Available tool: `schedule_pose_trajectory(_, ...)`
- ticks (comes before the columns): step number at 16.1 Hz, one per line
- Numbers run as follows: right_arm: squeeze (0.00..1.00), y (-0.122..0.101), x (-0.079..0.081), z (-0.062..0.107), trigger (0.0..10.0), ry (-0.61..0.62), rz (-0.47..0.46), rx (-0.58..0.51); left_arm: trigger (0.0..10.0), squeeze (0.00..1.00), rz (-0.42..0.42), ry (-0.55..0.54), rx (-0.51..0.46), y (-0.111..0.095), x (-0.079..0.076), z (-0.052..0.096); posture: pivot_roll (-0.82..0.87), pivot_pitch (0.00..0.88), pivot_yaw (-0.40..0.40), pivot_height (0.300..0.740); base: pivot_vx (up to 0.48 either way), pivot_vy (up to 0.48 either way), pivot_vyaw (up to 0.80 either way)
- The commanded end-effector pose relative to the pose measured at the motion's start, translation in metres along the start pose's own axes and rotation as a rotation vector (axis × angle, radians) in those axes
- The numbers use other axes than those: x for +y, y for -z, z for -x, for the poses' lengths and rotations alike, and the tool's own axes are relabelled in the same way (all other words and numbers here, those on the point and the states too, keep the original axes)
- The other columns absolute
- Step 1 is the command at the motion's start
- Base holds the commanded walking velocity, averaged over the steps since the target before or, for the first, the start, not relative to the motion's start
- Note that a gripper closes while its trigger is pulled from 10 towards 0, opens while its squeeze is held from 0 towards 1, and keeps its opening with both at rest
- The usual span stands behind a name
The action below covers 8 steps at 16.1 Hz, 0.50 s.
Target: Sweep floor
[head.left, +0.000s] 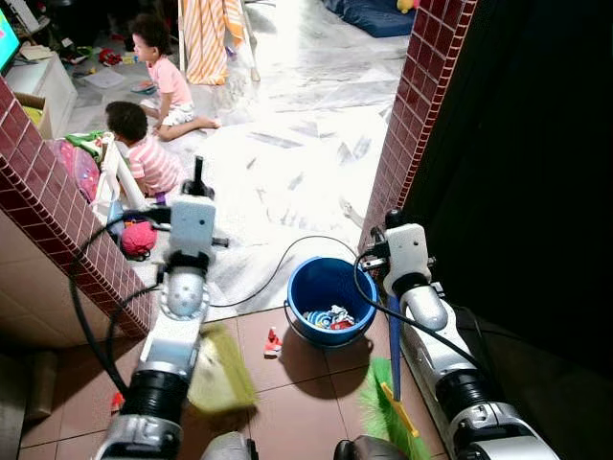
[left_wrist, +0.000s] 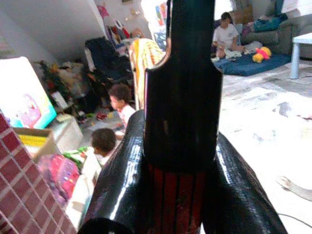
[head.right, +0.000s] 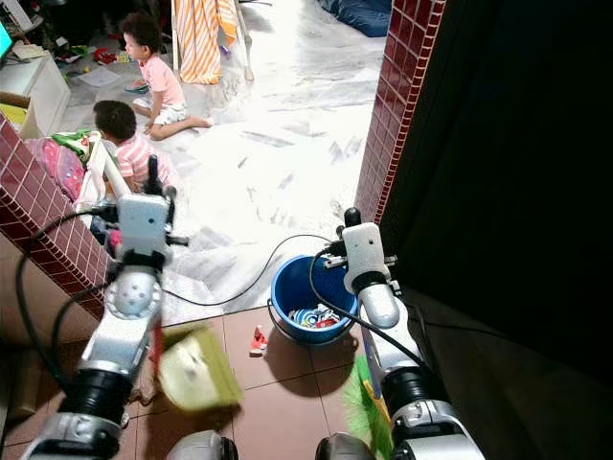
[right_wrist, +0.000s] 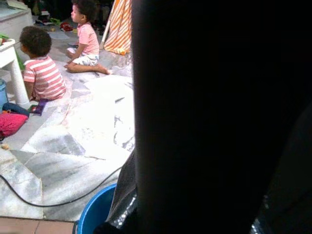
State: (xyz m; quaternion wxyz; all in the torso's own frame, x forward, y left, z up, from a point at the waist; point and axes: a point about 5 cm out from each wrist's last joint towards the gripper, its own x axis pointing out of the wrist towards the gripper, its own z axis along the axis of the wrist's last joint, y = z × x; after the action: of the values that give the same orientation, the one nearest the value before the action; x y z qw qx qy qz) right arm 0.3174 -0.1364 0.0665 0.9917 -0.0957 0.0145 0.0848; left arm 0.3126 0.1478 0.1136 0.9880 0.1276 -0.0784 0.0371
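Observation:
My left gripper is shut on the long black handle of a yellow-green dustpan, which hangs blurred just above the brown tiles beside my left arm. The two black fingers press against the handle from both sides. My right gripper is shut on a broom with a blue handle; its green bristles rest on the tiles near my right forearm. In the right wrist view the dark handle blocks most of the picture.
A blue bucket with scraps inside stands between my arms; a small red scrap lies beside it. A black cable crosses the marble floor. Brick walls flank the opening. Two children sit at the far left.

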Motion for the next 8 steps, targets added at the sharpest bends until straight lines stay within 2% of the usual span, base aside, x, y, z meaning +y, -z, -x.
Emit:
schedule_pose_trajectory(1,0.00,-0.007,0.003,-0.004,10.0,-0.009,-0.005,-0.029,10.0,0.00,-0.006,0.001,-0.044,-0.010,-0.001,-0.002,-0.07,0.000,0.002,0.740,0.000,0.000,0.00)
schedule_pose_trajectory(6,0.00,-0.005,0.004,-0.002,10.0,-0.010,-0.012,-0.025,10.0,0.00,0.025,0.022,-0.040,-0.012,-0.010,-0.001,-0.07,0.000,0.006,0.740,0.000,0.000,0.00)
schedule_pose_trajectory(8,0.00,-0.005,0.004,-0.002,10.0,-0.011,-0.013,-0.024,10.0,0.00,0.040,0.036,-0.042,-0.014,-0.012,-0.002,-0.08,0.000,0.007,0.740,-0.244,0.000,0.00)
